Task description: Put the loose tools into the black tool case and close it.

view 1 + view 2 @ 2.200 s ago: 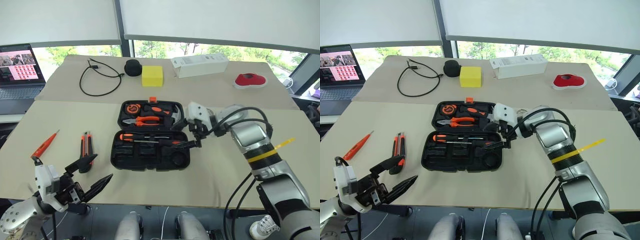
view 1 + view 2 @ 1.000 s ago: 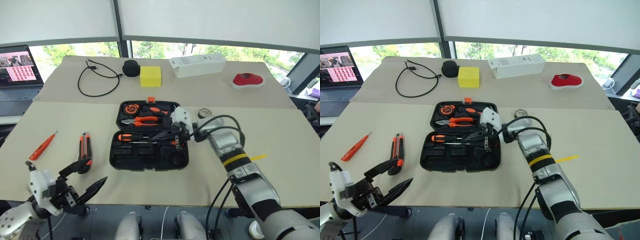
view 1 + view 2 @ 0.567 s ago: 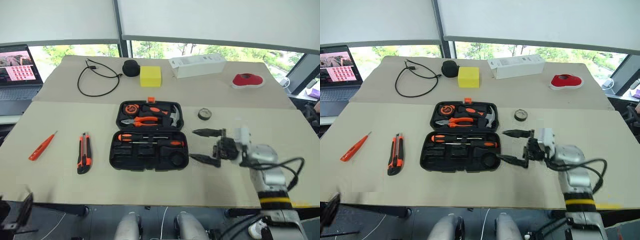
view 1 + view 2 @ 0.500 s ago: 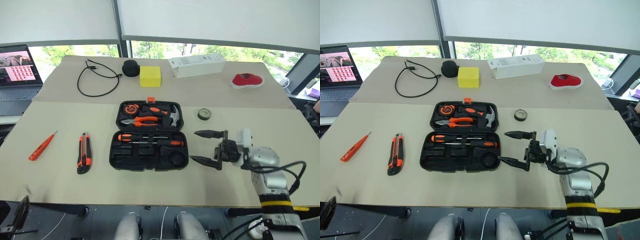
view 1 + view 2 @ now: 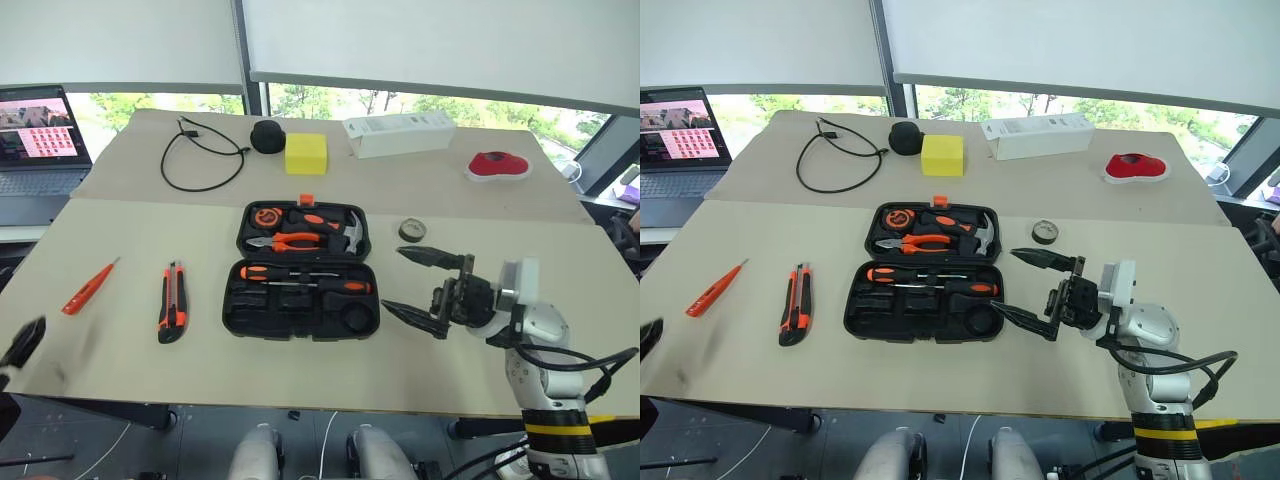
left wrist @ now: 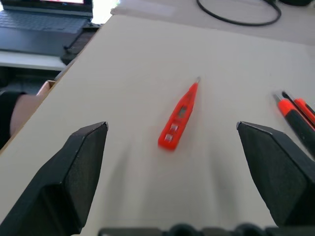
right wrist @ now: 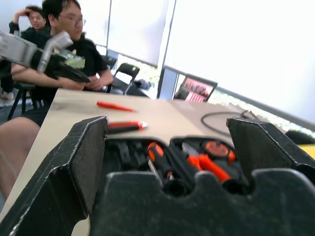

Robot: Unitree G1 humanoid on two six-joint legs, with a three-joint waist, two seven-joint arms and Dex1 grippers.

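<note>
The black tool case (image 5: 302,270) lay open near the middle of the desk (image 5: 120,360), lid away from the robot. Its lid held orange-handled pliers (image 5: 283,241), a hammer (image 5: 349,231) and a round orange-and-black item, probably a tape measure, too small to confirm. Two black-and-orange screwdrivers (image 5: 305,279) lay in the near half; the remaining moulded slots were dark and their contents could not be made out.

The utility knife (image 5: 171,301) and the orange tester screwdriver (image 5: 88,287) lay loose on the desk to the left of the case, well apart from it (the tester farther left). In the left wrist view the tester screwdriver (image 6: 179,117) lay between the left gripper (image 6: 172,132) fingers (image 6: 81,162), which stood wide apart and held nothing; the knife was cut off at the frame edge. In the head views only a blurred dark tip of that gripper showed at the left edge.

The right gripper (image 5: 419,281) hung just right of the case, fingers (image 5: 412,315) spread wide, empty.

A laptop (image 5: 37,135) was cut off at the left edge; its screen content was unreadable. Printing on the white box (image 5: 399,133) could not be read. No brand or label was legible on the case or tools. A person (image 7: 64,44) sat beyond the desk in the right wrist view.
</note>
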